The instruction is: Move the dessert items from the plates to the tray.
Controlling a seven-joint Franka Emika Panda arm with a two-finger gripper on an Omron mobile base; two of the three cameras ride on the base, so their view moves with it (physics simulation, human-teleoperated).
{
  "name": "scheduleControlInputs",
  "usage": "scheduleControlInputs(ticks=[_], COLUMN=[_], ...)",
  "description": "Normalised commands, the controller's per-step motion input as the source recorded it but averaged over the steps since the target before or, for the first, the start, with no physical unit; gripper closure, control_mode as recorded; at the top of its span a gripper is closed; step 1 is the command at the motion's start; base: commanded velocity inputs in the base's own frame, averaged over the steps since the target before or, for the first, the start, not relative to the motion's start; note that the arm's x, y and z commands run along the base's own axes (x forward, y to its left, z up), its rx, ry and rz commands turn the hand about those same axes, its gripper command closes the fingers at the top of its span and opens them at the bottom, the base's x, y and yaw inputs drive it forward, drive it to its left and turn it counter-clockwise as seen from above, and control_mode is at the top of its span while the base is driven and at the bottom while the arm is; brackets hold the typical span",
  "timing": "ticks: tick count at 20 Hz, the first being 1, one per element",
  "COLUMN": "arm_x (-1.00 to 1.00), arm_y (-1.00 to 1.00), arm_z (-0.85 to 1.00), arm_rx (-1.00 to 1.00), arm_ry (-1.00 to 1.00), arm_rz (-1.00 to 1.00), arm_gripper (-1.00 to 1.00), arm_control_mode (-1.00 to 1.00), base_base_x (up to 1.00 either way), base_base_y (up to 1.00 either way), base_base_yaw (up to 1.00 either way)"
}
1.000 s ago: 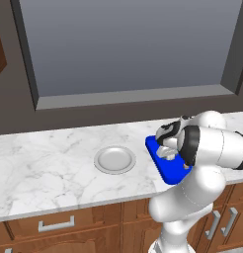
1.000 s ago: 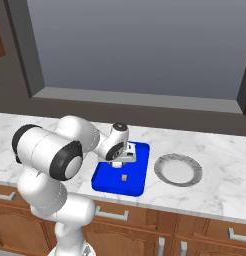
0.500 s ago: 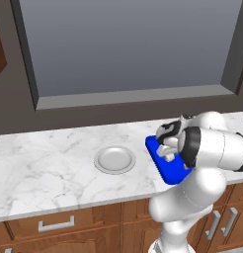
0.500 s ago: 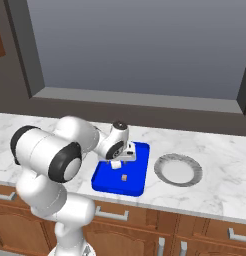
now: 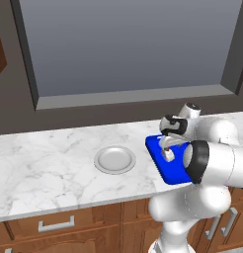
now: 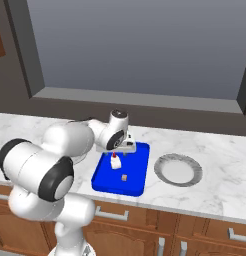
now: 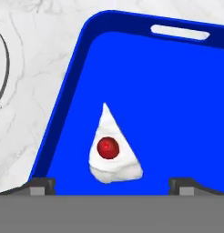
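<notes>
Blue tray [image 6: 136, 167]: two desserts; two silvery plates.

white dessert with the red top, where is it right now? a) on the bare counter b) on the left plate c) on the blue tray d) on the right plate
c: the hand view shows the white dessert on the blue tray, between the open gripper tips; in the right base view it sits there near the tan dessert.
</notes>
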Motion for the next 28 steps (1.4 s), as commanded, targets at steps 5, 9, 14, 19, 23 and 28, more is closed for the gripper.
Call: scheduleControlInputs(ticks=[5, 9, 14, 19, 23, 28], arm_x=[-0.39, -0.61, -0.65, -0.6, -0.55, -0.52], arm_y=[0.0, 0.0, 0.1, 0.57, 0.66, 0.37], arm_z=[0.49, 0.27, 0.1, 0.33, 0.53, 0.69], arm_rx=[0.0, 0.0, 0.02, 0.0, 0.0, 0.0], arm_ry=[0.0, 0.0, 0.0, 0.0, 0.0, 0.0], arm_rz=[-0.04, -0.11, -0.18, -0.15, -0.07, -0.05], arm_gripper=[-1.0, -1.0, -1.0, -1.0, -1.0, -1.0], arm_control_mode=[-1.0, -1.0, -1.0, -1.0, -1.0, -1.0], base_base_x=[0.0, 0.0, 0.0, 0.0, 0.0, 0.0], base_base_y=[0.0, 0.0, 0.0, 0.0, 0.0, 0.0], base_base_yaw=[0.0, 0.0, 0.0, 0.0, 0.0, 0.0])
